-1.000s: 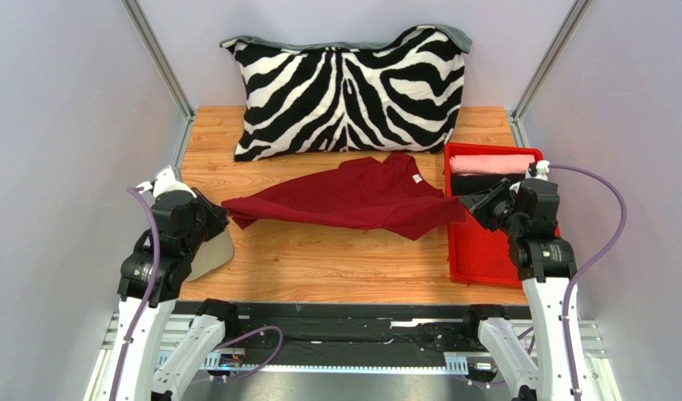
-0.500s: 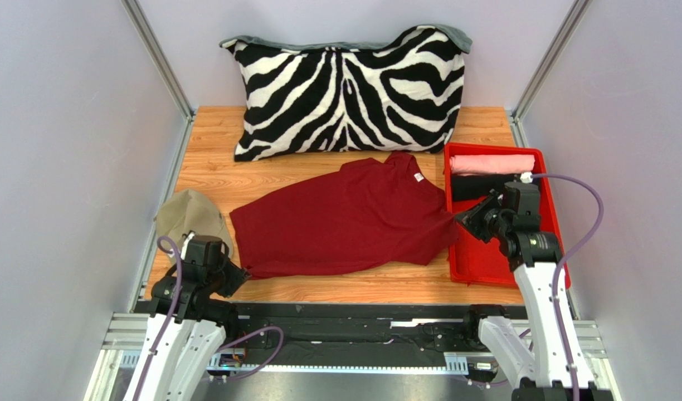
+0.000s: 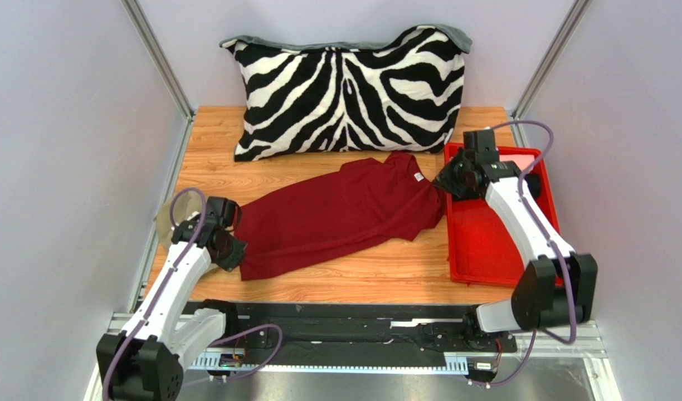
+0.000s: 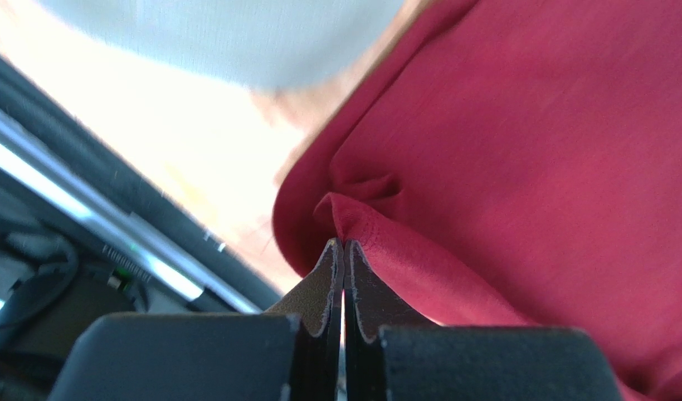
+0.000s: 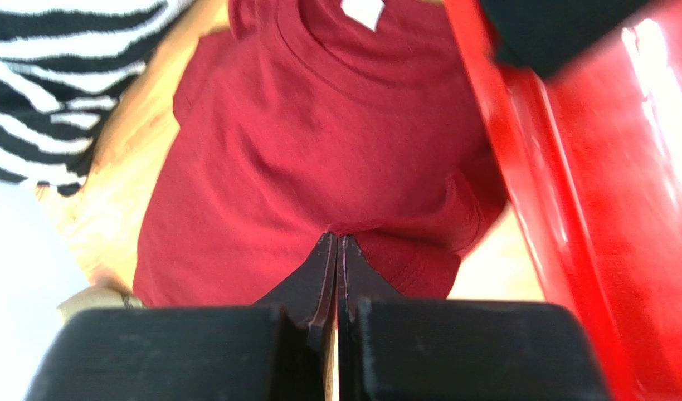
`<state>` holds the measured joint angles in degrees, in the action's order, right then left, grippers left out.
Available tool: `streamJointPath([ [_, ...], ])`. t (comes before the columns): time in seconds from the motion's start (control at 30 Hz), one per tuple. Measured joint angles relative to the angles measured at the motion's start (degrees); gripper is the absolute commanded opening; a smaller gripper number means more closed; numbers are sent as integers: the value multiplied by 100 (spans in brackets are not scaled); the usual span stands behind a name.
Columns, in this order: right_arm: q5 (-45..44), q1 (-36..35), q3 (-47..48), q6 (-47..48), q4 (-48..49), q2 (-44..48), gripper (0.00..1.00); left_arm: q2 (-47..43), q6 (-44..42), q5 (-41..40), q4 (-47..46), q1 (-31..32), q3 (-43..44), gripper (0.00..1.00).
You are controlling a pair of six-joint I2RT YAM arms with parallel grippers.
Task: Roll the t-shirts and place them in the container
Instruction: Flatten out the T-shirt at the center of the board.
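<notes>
Looking down from the top camera, the dark red soft cloth t-shirt (image 3: 340,219) is spread out mostly flat on the light wooden counter (image 3: 361,280). It lies on a diagonal, with the collar at the far right and the bottom hem toward the near left. There's a small white tag (image 3: 417,178) showing inside the collar, just in front of the big zebra-striped pillow (image 3: 353,88) that leans on the back wall. The left tool (image 3: 233,253) is down at the shirt's near-left corner, and in the left wrist view its two dark fingers are squeezed tight together with a little fold of the red cloth pinched between the tips. The right tool (image 3: 446,180) is over at the shirt's right side by the collar, right next to the left wall of the shallow red plastic tray (image 3: 487,251). Its wrist view shows the same deal: fingers fully closed on a bit of the shirt near a sleeve hem. A sliver of pale pink cloth (image 3: 520,156) peeks out at the tray's far end behind the right arm. The dark blurry shape there I can't really make out. A rounded khaki cap (image 3: 164,225) sits on the counter's left edge, mostly hidden behind the left arm, just beside the shirt's hem.
</notes>
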<state>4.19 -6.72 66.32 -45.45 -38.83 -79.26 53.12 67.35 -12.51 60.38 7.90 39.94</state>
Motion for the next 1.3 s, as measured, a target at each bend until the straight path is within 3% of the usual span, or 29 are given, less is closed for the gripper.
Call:
streamJointPath([
  [0.33, -201, -138, 1187, 87, 173, -1617, 0, 1408, -433, -184, -538, -398, 503, 0],
  [0.67, -643, -570, 2190, 398, 114, -2188, 0, 1700, -516, -227, -767, -420, 551, 0],
  [1.07, -826, -595, 2334, 695, 31, -2680, 0, 1744, -774, -214, -909, -549, 551, 1],
  [1.13, -905, -588, 2334, 750, 4, -2684, 0, 1744, -817, -201, -914, -599, 551, 26],
  [1.17, -933, -586, 2337, 772, 4, -2684, 2, 1744, -879, -186, -920, -616, 551, 46],
  [1.3, -949, -584, 2341, 815, 15, -2684, 20, 1714, -1043, -101, -975, -651, 551, 68],
])
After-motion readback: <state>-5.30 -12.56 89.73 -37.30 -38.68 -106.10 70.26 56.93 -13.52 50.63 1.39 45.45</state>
